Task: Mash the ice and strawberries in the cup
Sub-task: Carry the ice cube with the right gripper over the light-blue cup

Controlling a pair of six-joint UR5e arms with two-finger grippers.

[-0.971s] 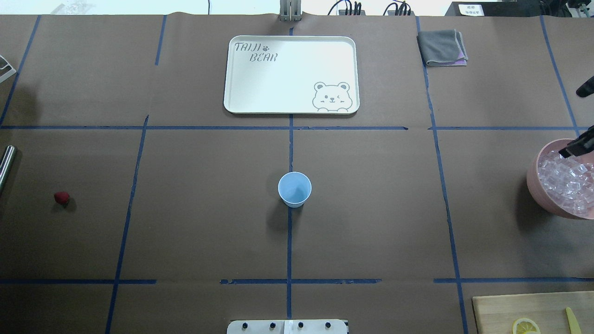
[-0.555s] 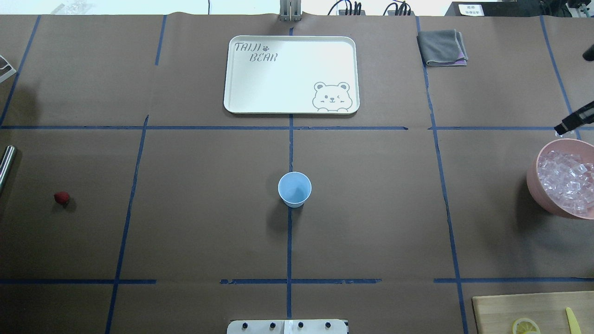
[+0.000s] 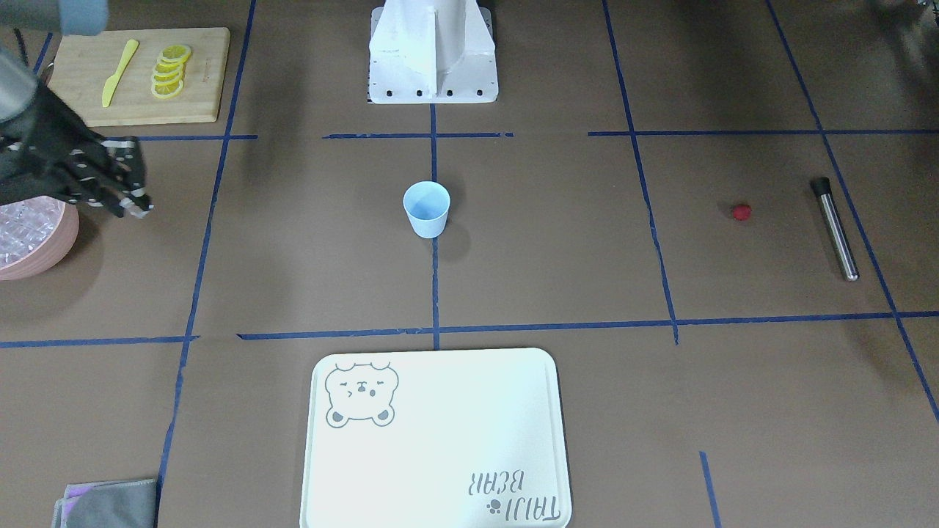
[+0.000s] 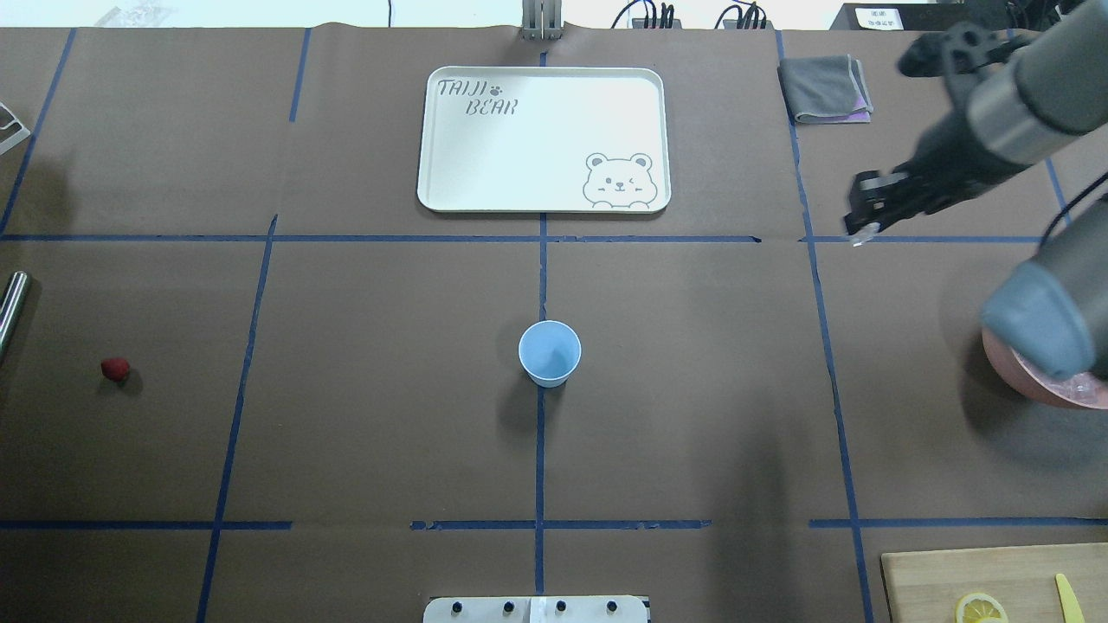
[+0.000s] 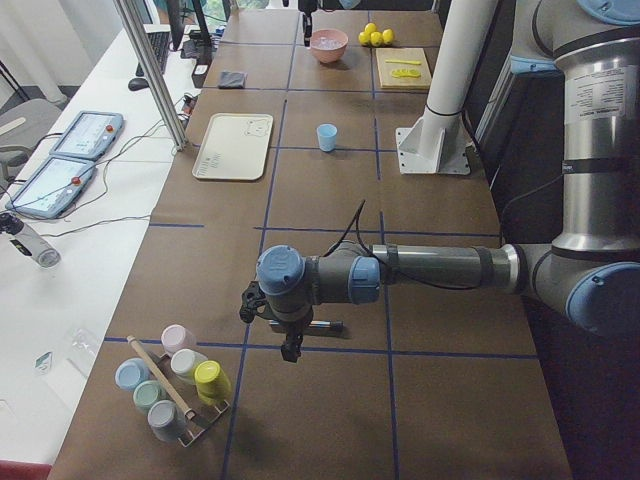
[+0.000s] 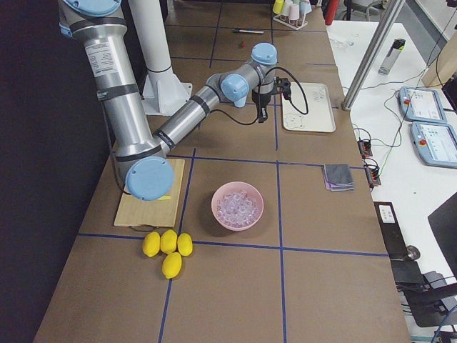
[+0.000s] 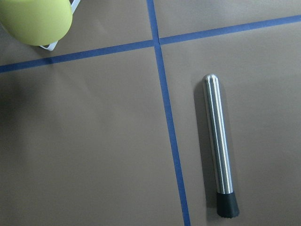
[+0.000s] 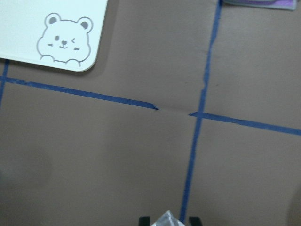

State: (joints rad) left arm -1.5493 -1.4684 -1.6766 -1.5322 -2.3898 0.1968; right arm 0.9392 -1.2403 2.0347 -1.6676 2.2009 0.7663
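Note:
The pale blue cup (image 4: 550, 353) stands upright and empty-looking at the table's middle; it also shows in the front view (image 3: 426, 209). The strawberry (image 4: 115, 369) lies far left on the table. Ice cubes (image 6: 239, 207) fill the pink bowl (image 6: 220, 214) at the right. My right gripper (image 4: 859, 234) is shut on one ice cube (image 8: 168, 219), held above the tape crossing, right of and beyond the cup. My left gripper (image 5: 290, 345) hovers over a steel muddler (image 7: 218, 146); I cannot tell if it is open.
A white bear tray (image 4: 544, 138) lies beyond the cup, with a grey cloth (image 4: 825, 88) to its right. A cutting board (image 3: 136, 73) holds lemon slices and a yellow knife. A rack of coloured cups (image 5: 170, 385) stands by the muddler.
My right arm has left the ice bowl and swung left into the overhead view, carrying an ice cube. Its elbow now covers most of the bowl.

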